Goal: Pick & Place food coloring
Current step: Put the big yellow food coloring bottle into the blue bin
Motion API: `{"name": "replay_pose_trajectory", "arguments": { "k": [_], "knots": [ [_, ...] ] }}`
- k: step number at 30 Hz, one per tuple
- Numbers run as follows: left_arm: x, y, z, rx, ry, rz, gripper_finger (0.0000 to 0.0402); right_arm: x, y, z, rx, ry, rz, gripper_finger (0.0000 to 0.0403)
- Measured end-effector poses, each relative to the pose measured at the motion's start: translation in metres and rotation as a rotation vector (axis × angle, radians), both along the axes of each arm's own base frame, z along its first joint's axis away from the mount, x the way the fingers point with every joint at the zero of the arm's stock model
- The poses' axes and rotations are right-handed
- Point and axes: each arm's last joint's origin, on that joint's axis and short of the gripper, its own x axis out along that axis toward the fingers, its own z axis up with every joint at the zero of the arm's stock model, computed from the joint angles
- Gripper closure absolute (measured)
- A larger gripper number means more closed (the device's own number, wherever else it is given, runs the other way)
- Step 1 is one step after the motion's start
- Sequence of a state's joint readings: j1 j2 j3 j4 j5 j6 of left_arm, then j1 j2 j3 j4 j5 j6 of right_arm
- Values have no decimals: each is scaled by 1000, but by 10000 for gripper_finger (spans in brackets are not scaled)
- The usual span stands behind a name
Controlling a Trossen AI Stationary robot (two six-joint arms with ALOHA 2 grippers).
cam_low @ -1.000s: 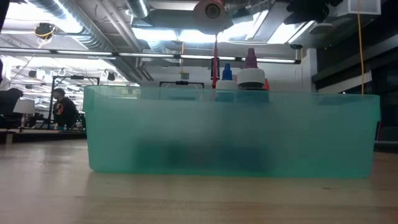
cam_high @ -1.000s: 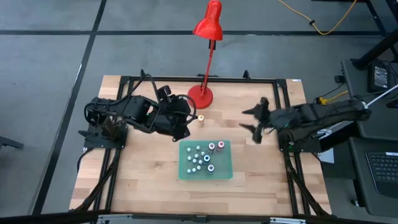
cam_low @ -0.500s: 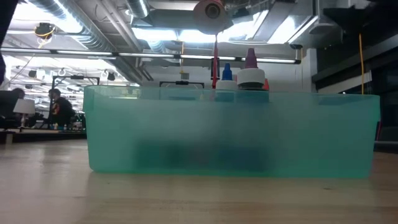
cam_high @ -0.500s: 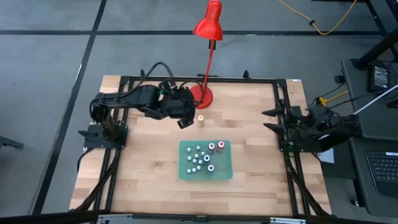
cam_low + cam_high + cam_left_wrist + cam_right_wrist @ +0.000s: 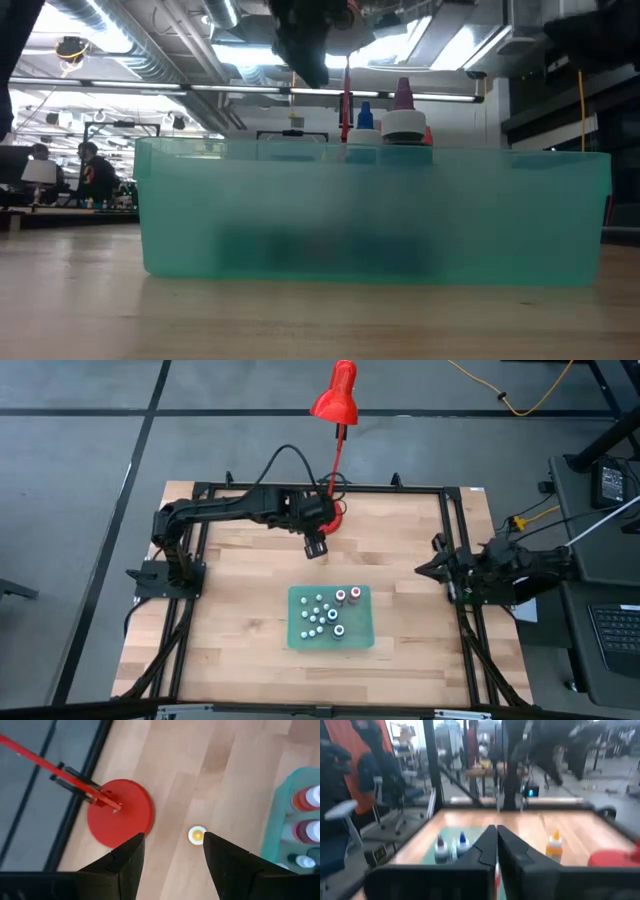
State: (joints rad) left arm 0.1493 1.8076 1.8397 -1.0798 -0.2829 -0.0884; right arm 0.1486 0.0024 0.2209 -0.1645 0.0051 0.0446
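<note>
Swinging across from the table's left side, my left gripper (image 5: 315, 547) now hovers spread over the orange-capped bottle (image 5: 197, 835) near the far edge. Next I drop and clench it, then carry it to the green tray (image 5: 365, 638); my right gripper (image 5: 440, 565), fingers pressed together, waits at the right edge.

tray (image 5: 200, 215) wall frosted, hides most bottles in low view | only three tops (image 5: 403, 122) clear its rim | left gripper (image 5: 314, 547) covers the lone bottle beside the tray from above | right wrist view blurred
</note>
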Motion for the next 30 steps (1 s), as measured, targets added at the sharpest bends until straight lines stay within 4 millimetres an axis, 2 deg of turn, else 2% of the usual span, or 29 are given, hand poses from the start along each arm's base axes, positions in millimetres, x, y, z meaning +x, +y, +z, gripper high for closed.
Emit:
{"name": "replay_pose_trajectory", "arguments": {
  "k": [6,11,20,27,30],
  "knots": [
    [-1,23,-29,-96,10,4,194,11,2,-30,15,44,1,395],
    [3,23,-51,-168,19,-61,156,19,3,-54,44,40,4,396],
    [23,18,-90,-202,86,-95,86,19,3,-54,-6,33,-1,397],
    [35,16,-119,-214,155,-98,79,19,3,-54,21,35,7,399],
    [38,17,-125,-213,158,-97,80,19,3,-54,31,37,8,396]
  ]
}}
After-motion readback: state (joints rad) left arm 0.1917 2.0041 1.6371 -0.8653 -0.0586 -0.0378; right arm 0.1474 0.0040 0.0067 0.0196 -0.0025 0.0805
